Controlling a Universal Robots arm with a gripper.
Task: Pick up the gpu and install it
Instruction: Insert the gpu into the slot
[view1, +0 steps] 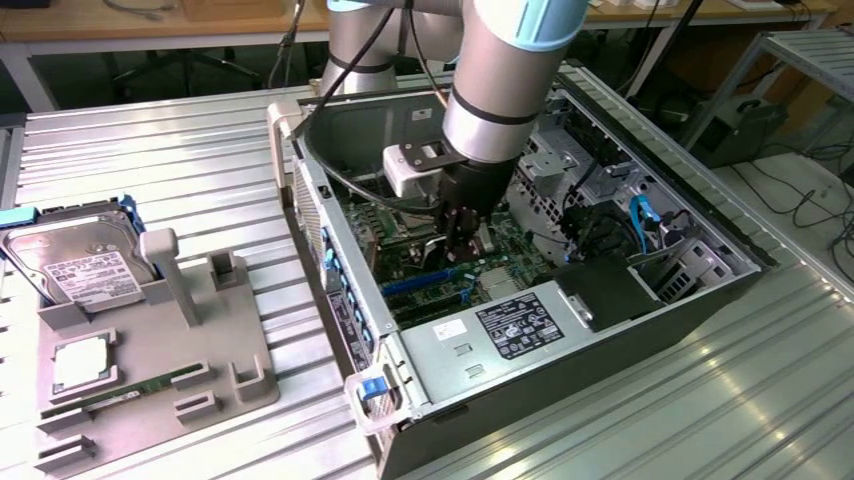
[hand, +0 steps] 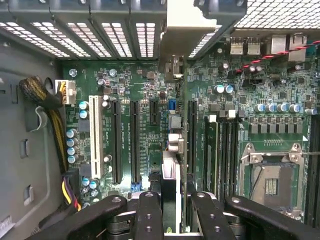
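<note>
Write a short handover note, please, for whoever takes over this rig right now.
Gripper: jaws shut on the gpu, which is held edge-on.
Where: inside the open PC case, with the card just above the motherboard expansion slots.
Done: pickup; the gpu is in the case.
Left: seating in a slot cannot be confirmed, and the jaws are not yet released.

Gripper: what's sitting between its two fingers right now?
The gpu, seen edge-on in the wrist view, held in the gripper over the motherboard and its long black slots.
</note>
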